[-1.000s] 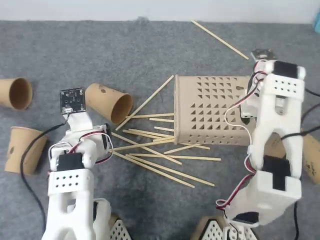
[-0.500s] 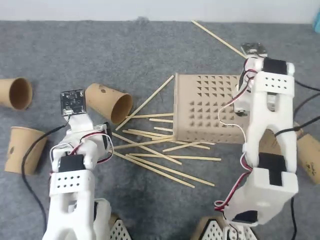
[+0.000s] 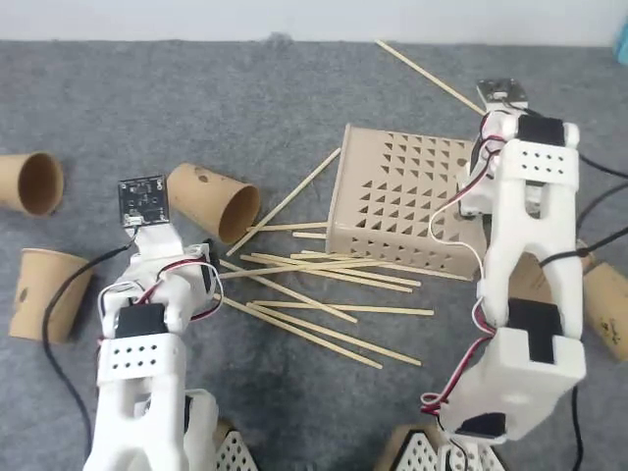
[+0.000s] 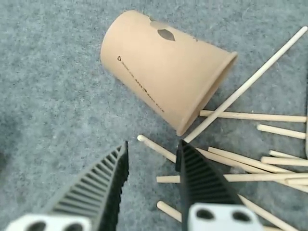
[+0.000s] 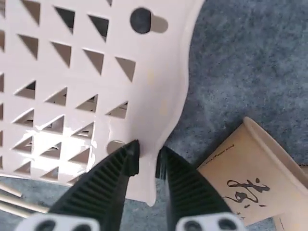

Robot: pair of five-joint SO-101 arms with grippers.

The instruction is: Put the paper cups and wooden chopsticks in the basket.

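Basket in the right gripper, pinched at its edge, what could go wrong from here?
1. The right gripper pinches only a thin edge of the basket, so the basket might slip out and drop back.
2. Several chopsticks lie against the basket's near side; moving the basket could drag or scatter them.
3. A paper cup lies close beside the gripper and could get knocked and roll away.
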